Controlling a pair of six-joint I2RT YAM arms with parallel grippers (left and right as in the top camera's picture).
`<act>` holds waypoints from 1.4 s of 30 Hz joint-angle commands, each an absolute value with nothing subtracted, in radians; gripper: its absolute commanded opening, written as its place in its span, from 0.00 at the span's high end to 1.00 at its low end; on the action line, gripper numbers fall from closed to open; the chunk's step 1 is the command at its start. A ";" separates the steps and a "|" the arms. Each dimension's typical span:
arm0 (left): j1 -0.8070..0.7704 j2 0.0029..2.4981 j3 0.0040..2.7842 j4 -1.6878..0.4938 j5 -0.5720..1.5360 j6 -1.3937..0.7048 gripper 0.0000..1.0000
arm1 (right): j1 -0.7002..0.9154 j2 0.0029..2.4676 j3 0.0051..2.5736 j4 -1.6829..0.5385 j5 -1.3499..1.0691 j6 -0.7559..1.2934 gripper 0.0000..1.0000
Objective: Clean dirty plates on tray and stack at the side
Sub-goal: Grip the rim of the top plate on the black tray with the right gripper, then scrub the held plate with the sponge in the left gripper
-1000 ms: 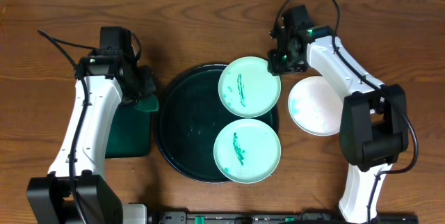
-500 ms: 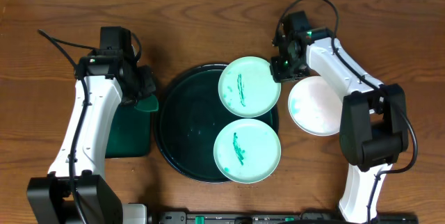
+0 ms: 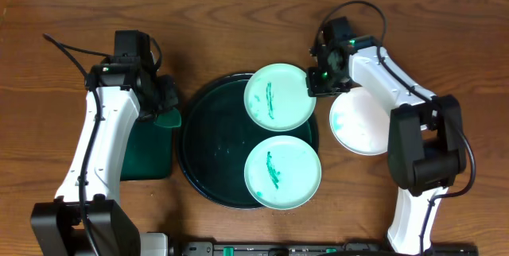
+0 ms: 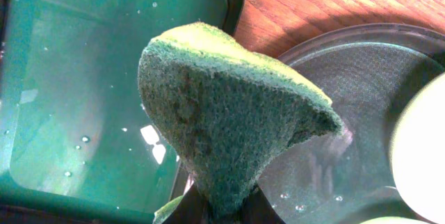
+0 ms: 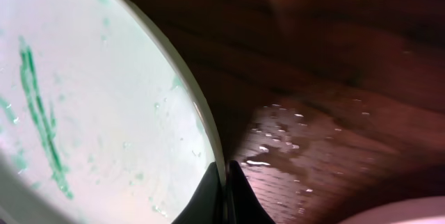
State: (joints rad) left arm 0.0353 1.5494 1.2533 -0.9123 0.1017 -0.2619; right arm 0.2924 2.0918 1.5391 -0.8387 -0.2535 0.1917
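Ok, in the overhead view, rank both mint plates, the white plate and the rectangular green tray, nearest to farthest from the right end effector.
1. Upper pale mint round plate, rim pinched by the right end effector.
2. White round plate, just below and right of it.
3. Lower pale mint round plate, lower down.
4. Rectangular dark green tray, far left.

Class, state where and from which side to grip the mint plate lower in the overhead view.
Its right rim, from the right: the lower mint plate lies flat and shallow, and that edge seems to ride over the raised rim of the tray.
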 commanded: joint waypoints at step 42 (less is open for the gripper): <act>-0.307 1.771 1.182 -0.738 0.096 -0.320 0.93 | 0.620 2.205 1.555 -0.780 -0.212 0.367 0.99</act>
